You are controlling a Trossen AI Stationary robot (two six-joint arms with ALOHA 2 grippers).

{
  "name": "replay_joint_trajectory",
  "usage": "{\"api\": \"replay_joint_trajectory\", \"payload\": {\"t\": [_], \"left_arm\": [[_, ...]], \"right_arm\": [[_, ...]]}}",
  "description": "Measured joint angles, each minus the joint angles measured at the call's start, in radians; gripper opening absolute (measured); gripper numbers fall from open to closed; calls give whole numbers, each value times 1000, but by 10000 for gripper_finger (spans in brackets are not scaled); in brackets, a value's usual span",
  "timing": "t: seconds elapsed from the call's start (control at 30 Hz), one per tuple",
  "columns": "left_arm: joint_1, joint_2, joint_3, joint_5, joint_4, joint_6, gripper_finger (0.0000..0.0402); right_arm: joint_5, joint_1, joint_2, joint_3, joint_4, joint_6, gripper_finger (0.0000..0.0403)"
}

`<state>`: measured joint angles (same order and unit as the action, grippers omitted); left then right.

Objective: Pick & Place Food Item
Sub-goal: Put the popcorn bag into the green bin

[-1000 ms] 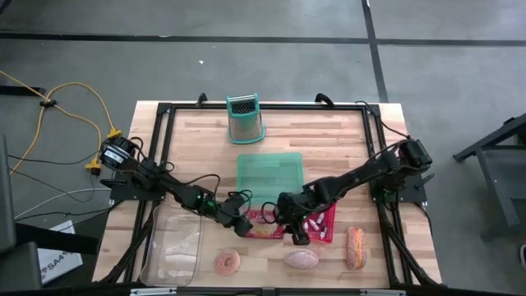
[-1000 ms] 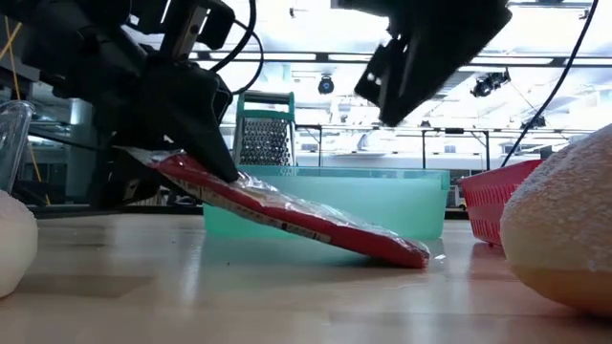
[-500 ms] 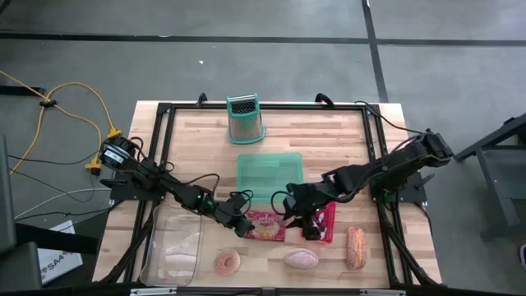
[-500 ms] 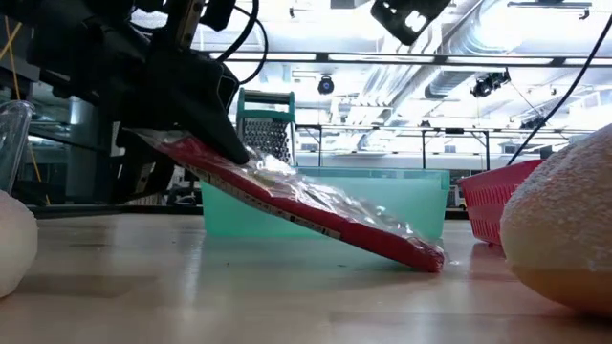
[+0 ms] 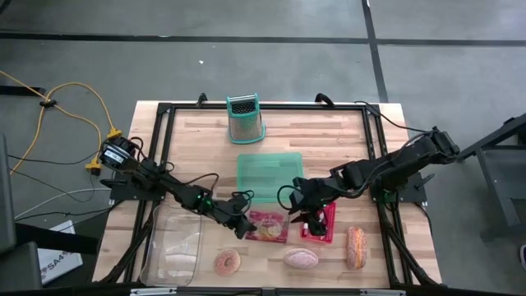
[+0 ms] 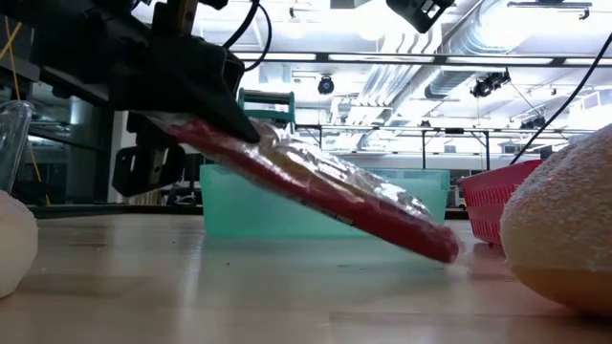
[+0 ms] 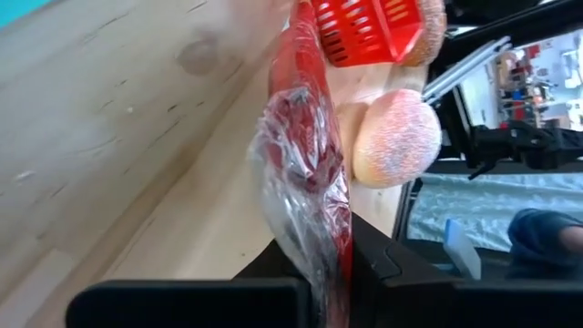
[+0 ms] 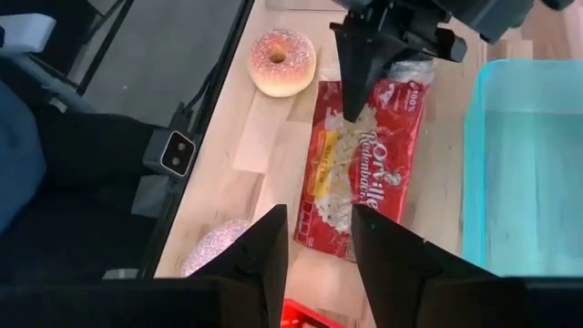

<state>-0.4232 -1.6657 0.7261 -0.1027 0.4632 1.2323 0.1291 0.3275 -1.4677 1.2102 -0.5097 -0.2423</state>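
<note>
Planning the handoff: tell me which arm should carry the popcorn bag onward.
Left. The left gripper is shut on the popcorn bag, one end lifted off the table. The right gripper hovers above, holding nothing.

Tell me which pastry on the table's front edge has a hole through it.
The ring doughnut, leftmost of the three and below the left gripper; the pink round bun and long sugared pastry have none.
</note>
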Motion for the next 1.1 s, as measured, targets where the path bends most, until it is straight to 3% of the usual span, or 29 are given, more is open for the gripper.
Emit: {"api": "replay_joint_trajectory", "payload": {"t": [0.57, 0.8, 1.1], "left_arm": [[20, 37, 0, 19, 56, -62, 15], [94, 129, 0, 37, 55, -163, 15], [269, 179, 0, 119, -14, -217, 15]], "right_arm": [[1, 0, 15, 0, -1, 28, 112], [4, 0, 60, 0, 28, 29, 112], [4, 0, 72, 0, 45, 10, 112]]}}
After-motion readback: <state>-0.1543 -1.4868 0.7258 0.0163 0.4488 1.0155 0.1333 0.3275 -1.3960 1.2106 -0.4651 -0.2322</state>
